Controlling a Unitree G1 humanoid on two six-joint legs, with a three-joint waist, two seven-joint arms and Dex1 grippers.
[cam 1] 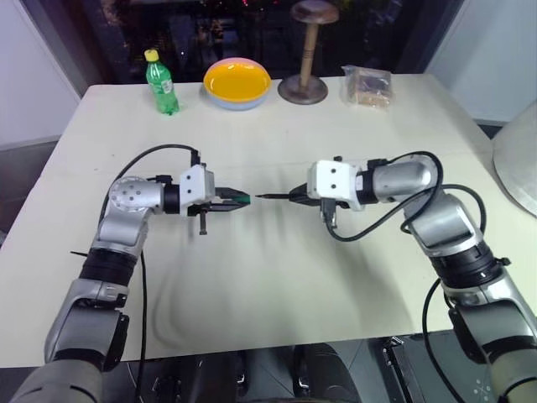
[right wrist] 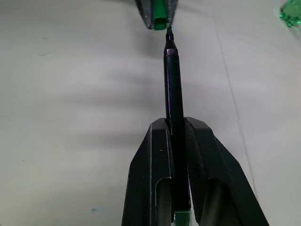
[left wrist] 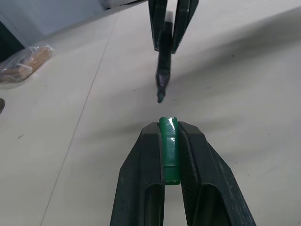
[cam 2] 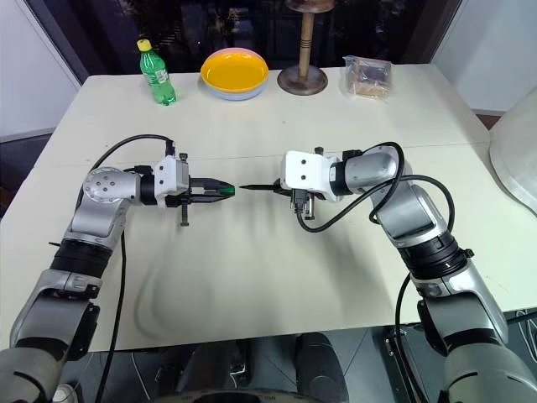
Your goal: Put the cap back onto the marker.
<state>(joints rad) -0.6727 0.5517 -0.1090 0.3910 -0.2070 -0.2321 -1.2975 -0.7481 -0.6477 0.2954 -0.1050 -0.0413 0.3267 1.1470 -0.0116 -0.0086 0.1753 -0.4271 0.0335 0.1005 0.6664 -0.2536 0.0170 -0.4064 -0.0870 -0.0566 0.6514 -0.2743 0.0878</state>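
Note:
Both grippers hover above the middle of the white table [cam 1: 277,285], facing each other. My left gripper [cam 1: 239,200] is shut on the small green cap [left wrist: 169,146], whose open end points at the marker. My right gripper [cam 1: 292,196] is shut on the thin dark marker [right wrist: 174,94], which sticks out toward the cap with its pointed tip [cam 1: 259,196] leading. A short gap separates tip and cap in the head views. In the right wrist view the tip sits just at the cap's mouth [right wrist: 160,13]; the marker [left wrist: 163,61] is roughly in line with the cap.
Along the table's far edge stand a green soda bottle with a yellow lid [cam 1: 161,82], a yellow bowl [cam 1: 237,82], a wooden stand [cam 1: 305,59] and a clear bag of snacks [cam 1: 367,86]. A grey rounded object [cam 1: 518,159] sits at the right edge.

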